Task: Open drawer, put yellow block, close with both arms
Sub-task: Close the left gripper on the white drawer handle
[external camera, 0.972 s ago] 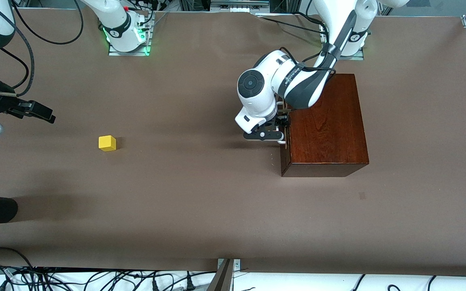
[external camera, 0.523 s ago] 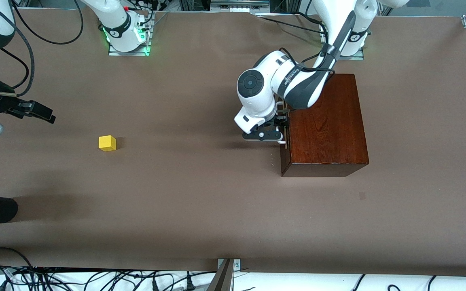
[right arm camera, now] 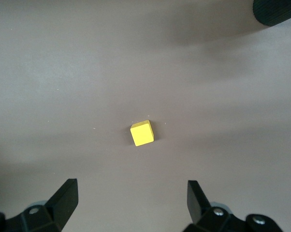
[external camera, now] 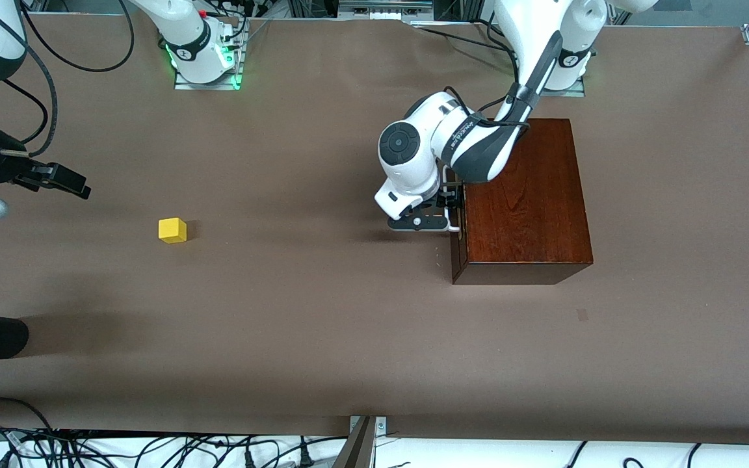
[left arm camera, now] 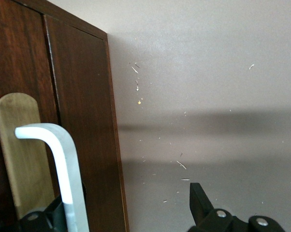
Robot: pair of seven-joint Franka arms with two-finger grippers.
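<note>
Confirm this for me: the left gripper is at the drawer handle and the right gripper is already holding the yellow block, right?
Not quite. The right gripper is open above the yellow block, which sits untouched on the table, as the right wrist view shows. The left gripper is at the drawer handle.

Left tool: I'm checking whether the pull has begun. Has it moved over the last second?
Yes. The left tool, at the drawer handle, has shifted slightly downward.
</note>
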